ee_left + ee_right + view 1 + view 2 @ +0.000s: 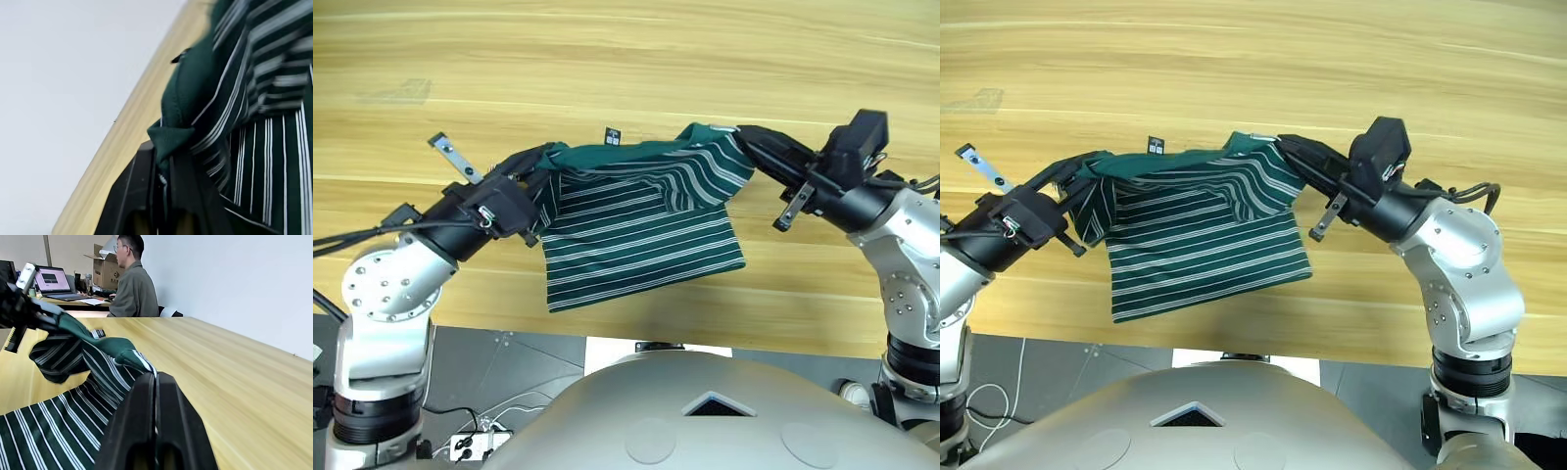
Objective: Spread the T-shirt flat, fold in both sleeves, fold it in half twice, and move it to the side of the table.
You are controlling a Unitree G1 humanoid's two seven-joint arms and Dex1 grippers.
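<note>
Currently you're in the opening step, spreading. The green, white-striped T-shirt (641, 230) hangs with its lower part on the wooden table (607, 59), stretched between your two arms by its shoulders. Your left gripper (164, 169) is pinched tight on a nub of shoulder fabric, and your right gripper (155, 382) is pressed together on the opposite shoulder. The cloth near the right shoulder sags in a bunch. I'd judge the next move calls for lowering both arms evenly, so the body lays out flat. A small dark neck tag (613, 135) sticks up at the collar, its print too small to read.
</note>
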